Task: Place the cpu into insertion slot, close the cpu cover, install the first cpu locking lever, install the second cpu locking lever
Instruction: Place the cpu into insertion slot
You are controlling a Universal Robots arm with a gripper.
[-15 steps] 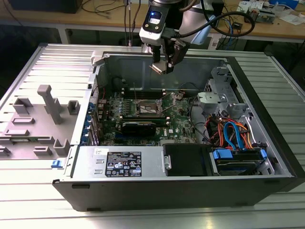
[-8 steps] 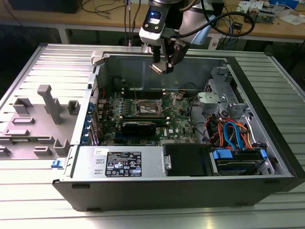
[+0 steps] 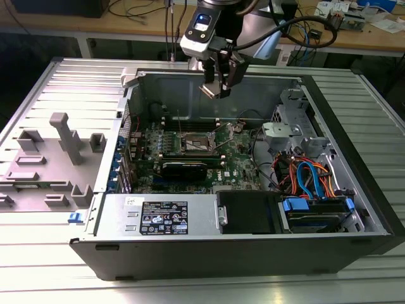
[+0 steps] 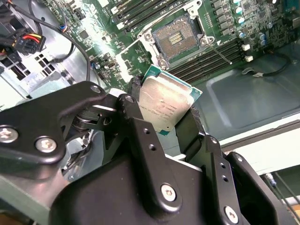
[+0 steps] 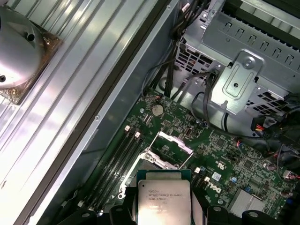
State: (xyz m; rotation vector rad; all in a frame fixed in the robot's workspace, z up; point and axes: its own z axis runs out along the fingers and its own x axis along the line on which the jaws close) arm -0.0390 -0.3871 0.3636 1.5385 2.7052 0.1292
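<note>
- The black two-finger end effector hangs above the open grey computer case. It is closed on two opposite edges of the cpu, a small flat square chip with a silvery-grey metal top.
- The cpu is in the air, well apart from the dark square insertion slot on the green motherboard. The slot lies bare.
- I judge the chip to be light and stiff, but smooth and fragile underneath, so the edges seem the right place to hold it.
</note>
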